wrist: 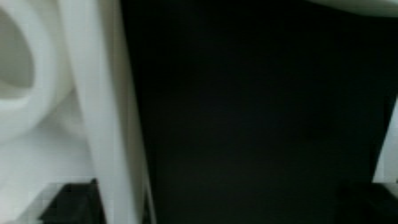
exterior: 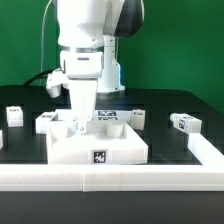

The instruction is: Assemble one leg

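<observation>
The large white tray-like top (exterior: 120,148) lies in the middle of the black table, with a tag on its front wall. My gripper (exterior: 80,122) points straight down at the top's rear wall. In the wrist view my gripper (wrist: 228,208) stands open with one dark fingertip (wrist: 71,205) showing; the top's white rim (wrist: 111,110) runs between the jaws close to that fingertip, over black table. Small white tagged legs lie apart from the gripper: one at the exterior view's left (exterior: 14,115), one behind the top (exterior: 138,118), one at the right (exterior: 185,123).
A raised white wall (exterior: 110,182) runs along the table's front and up the exterior view's right side (exterior: 207,150). Flat tags of the marker board (exterior: 110,116) show just behind the top. A green backdrop stands behind the arm.
</observation>
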Robot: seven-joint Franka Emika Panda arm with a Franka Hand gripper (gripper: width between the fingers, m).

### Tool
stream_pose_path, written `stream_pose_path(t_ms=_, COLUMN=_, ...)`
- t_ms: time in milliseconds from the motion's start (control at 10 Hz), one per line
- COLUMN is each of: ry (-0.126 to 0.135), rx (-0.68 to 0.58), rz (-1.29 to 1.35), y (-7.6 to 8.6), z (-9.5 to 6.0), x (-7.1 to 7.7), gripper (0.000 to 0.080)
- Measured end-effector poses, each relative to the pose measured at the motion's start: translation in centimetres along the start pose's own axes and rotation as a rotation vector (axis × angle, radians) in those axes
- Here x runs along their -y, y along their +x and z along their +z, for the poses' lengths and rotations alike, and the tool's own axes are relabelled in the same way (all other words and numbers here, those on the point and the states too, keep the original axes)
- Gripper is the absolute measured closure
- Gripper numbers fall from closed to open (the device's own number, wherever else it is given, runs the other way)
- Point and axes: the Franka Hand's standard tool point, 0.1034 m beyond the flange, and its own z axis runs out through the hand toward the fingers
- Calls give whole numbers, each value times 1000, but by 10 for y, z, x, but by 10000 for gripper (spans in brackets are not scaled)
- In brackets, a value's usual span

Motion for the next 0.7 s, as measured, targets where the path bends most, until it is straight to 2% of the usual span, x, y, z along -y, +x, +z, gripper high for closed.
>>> stream_pose_path(t_ms=200, ry=1, rx=0, rz=5, y=0, z=1, x=-1, gripper=150)
stream_pose_path(t_ms=400, ry=2, rx=0, rz=6, y=0, z=2, x=-1, gripper=408)
stream_pose_path(t_ms=500, ry=2, rx=0, rz=6, y=0, z=2, x=-1, gripper=569)
stream_pose_path(t_ms=600, ry=2, rx=0, rz=6, y=0, z=2, x=0, gripper=569)
stream_pose_path(t_ms=700, ry=0, rx=0, rz=6, y=-1, z=1, x=-1, gripper=732)
